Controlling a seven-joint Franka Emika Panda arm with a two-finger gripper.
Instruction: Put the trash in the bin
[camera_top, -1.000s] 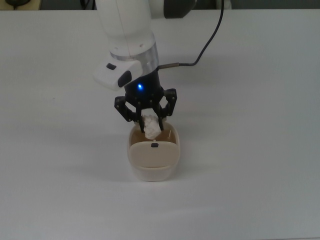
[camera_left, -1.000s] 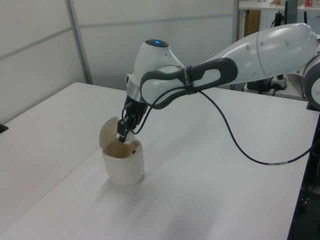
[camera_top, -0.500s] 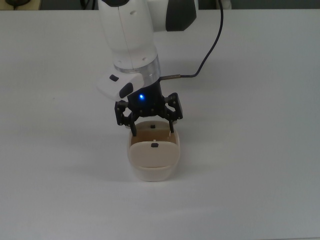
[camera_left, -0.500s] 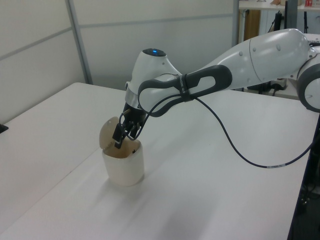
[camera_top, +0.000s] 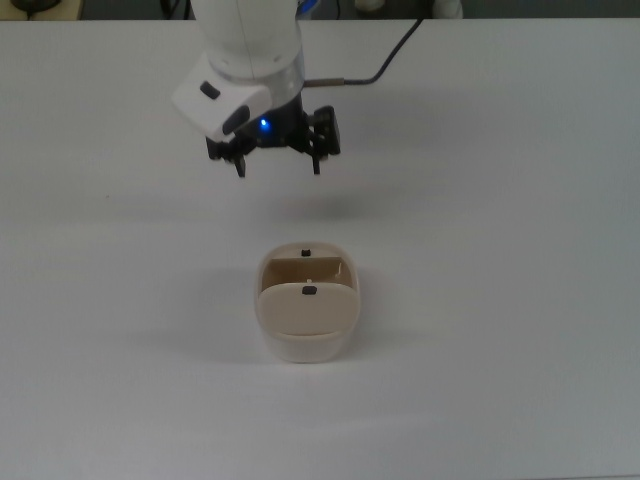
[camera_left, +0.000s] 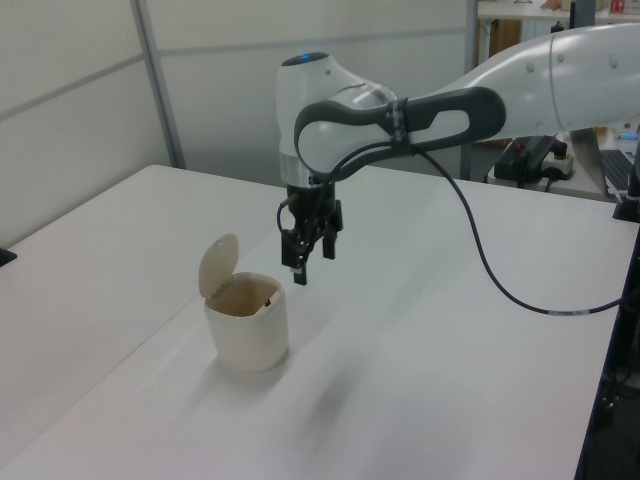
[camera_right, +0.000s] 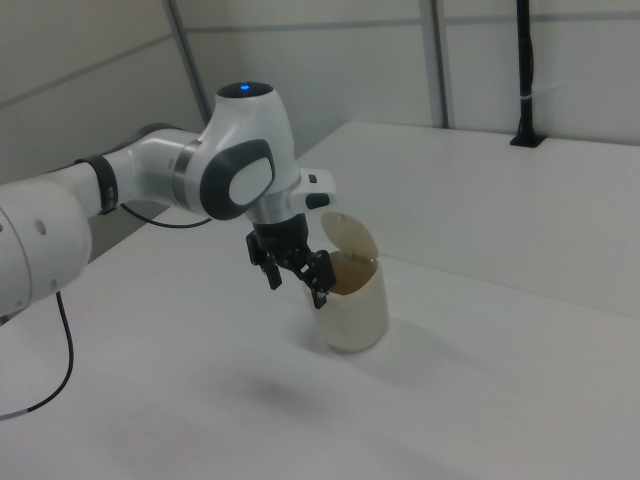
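Nothing to read from where I'm sitting. I went over all three camera feeds and there's no text, label, brand name, number or sign that I can make out anywhere, whether on the arm, the bin (camera_top: 306, 308) or the surface (camera_top: 500, 200).
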